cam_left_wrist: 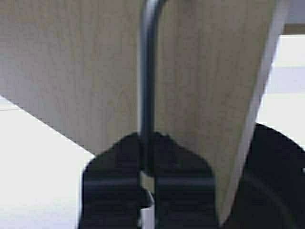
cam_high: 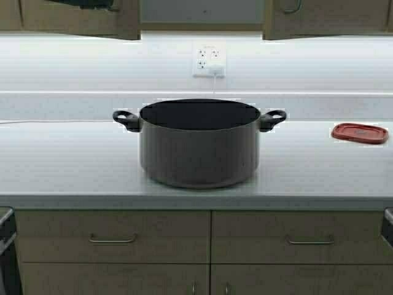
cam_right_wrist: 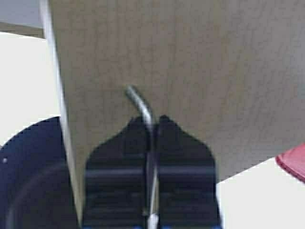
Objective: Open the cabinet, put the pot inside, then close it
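The pot, wide and grey with black loop handles, stands on the counter at the middle. Above it hangs the cabinet, its left door and right door both swung outward, with the opening between them. My left gripper is shut on the left door's steel bar handle; it shows only as a dark shape in the high view. My right gripper is shut on the right door's handle. The pot's rim shows below each door.
A red plastic lid lies on the counter at the right. A wall outlet with a plug sits behind the pot. Base drawers with horizontal handles run under the counter edge.
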{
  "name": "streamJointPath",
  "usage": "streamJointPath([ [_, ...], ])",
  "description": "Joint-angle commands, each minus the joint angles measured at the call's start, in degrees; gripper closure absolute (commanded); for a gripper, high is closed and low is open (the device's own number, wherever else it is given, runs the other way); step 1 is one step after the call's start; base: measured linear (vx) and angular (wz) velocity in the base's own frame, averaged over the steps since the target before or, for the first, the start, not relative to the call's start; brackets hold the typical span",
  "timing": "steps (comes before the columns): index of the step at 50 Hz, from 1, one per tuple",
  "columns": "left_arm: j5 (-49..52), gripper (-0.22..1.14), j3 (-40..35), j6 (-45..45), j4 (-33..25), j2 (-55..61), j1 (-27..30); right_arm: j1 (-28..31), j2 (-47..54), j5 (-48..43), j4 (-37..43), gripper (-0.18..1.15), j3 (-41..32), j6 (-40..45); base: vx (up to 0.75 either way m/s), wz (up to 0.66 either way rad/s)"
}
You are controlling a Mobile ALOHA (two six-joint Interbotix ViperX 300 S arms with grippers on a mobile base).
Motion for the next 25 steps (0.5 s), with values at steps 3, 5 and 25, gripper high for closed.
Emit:
streamJointPath([
  [3,-1.4,0.80,0.0,1.4,1.6,-2.4,-0.4,-1.1,-1.9,1.2,-1.0,0.77,-0.8,0.0,-0.04,-0.03],
  [5,-1.3,0.71,0.0,1.9,2.3,-2.4,-0.4,-1.4,-1.9,3.3,-1.0,0.61,-0.8,0.0,-0.03,-0.03],
  [25,-0.4,-0.03,6.2,3.1,2.6,-8.8,0.3,-4.9,-9.1,14.5,-5.3,-0.04,4.6,-0.1,0.00,-0.01],
])
